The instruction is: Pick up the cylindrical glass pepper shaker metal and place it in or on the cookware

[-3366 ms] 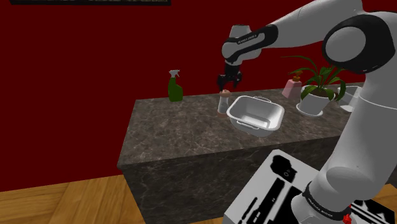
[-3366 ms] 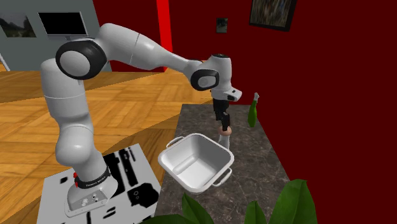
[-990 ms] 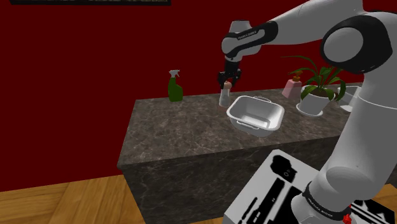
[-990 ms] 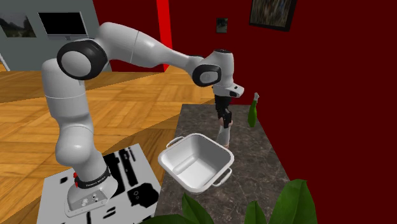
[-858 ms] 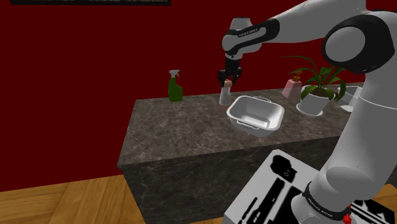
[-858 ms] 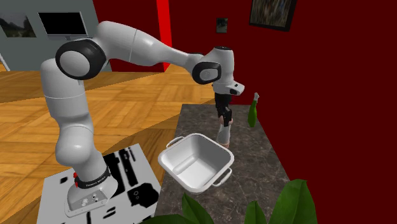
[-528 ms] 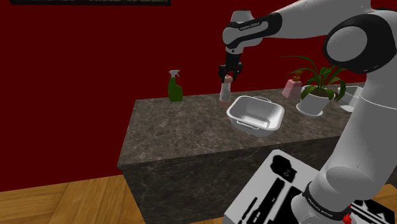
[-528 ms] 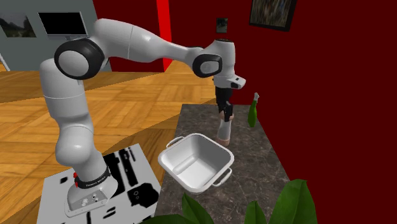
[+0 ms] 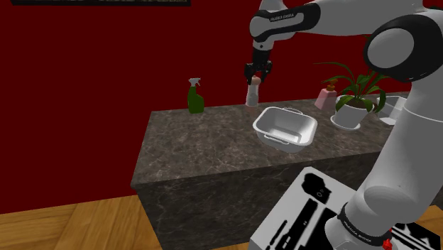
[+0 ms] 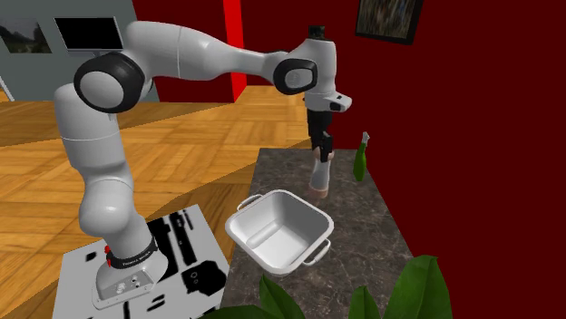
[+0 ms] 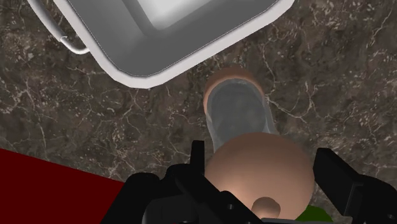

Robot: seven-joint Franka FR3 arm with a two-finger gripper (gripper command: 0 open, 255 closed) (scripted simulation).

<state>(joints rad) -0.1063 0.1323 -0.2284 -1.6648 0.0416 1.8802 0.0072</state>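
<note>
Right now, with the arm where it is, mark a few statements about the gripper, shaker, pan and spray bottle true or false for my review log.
1. The gripper is shut on the pepper shaker. True.
2. The white pan is empty. True.
3. The pepper shaker sits inside the white pan. False: it hangs upright beside the pan, outside its rim.
4. The green spray bottle stands upright on the counter. True.
5. The green spray bottle touches the white pan. False: they stand well apart.
</note>
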